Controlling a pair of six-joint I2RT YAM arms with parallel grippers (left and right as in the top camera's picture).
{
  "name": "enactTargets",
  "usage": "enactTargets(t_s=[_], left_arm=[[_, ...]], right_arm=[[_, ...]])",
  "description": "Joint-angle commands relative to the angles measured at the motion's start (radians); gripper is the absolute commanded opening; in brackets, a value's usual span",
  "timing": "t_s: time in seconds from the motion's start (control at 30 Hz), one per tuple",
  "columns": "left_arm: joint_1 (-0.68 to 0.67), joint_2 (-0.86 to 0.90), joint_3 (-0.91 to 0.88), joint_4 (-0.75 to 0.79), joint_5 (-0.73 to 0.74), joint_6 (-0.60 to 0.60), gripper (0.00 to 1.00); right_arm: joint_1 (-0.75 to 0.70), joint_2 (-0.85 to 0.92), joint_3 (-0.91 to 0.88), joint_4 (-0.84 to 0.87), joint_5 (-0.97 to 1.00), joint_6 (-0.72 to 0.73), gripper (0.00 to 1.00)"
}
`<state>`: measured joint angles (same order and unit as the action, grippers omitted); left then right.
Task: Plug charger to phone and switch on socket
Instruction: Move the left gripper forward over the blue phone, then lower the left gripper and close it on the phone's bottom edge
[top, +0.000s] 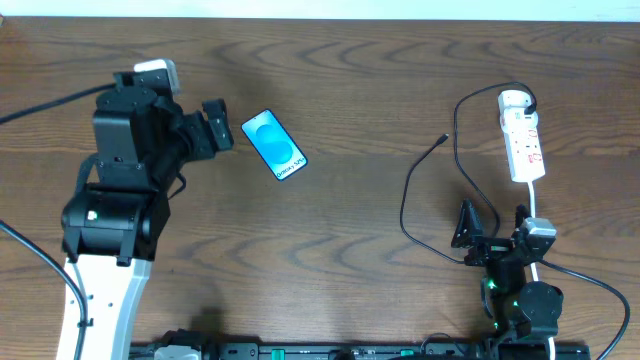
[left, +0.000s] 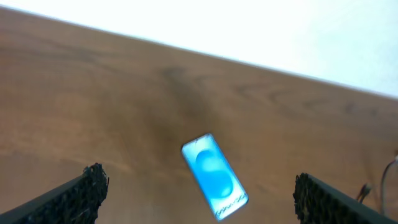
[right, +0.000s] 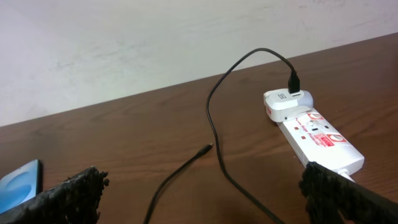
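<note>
The phone lies flat on the wood table with its cyan screen up; it also shows in the left wrist view and at the left edge of the right wrist view. My left gripper is open, just left of the phone, not touching it. The charger cable loops from a white adapter plugged into the white socket strip; its plug tip lies loose on the table. My right gripper is open and empty, near the cable and below the strip.
The socket's white cord runs toward the right arm's base. A pale wall stands behind the table's far edge. Thick black arm cables lie at the front right.
</note>
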<state>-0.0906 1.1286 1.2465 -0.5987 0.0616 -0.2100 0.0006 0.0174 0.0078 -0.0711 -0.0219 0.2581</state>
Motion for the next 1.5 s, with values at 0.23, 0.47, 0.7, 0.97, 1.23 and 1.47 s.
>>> enactTargets(t_s=[0.23, 0.47, 0.7, 0.97, 1.23, 1.47], left_arm=[[-0.108, 0.329, 0.306, -0.019, -0.002, -0.098, 0.98], [-0.164, 0.398, 0.359, -0.059, -0.002, -0.098, 0.98], [-0.164, 0.4, 0.359, -0.102, 0.003, -0.104, 0.98], [-0.202, 0.412, 0.359, -0.097, -0.192, -0.386, 0.98], [-0.256, 0.533, 0.447, -0.174, -0.284, -0.47, 0.98], [-0.255, 0.671, 0.475, -0.301, -0.283, -0.537, 0.98]], right_arm=[[0.008, -0.006, -0.002, -0.004, 0.009, -0.012, 0.99], [0.008, -0.006, -0.002, -0.004, 0.009, -0.012, 0.99], [0.008, -0.006, -0.003, -0.004, 0.009, -0.012, 0.99], [0.008, -0.006, -0.002, -0.004, 0.009, -0.012, 0.99], [0.008, -0.006, -0.002, -0.004, 0.009, -0.012, 0.99], [0.008, -0.006, -0.002, -0.004, 0.009, -0.012, 0.99]])
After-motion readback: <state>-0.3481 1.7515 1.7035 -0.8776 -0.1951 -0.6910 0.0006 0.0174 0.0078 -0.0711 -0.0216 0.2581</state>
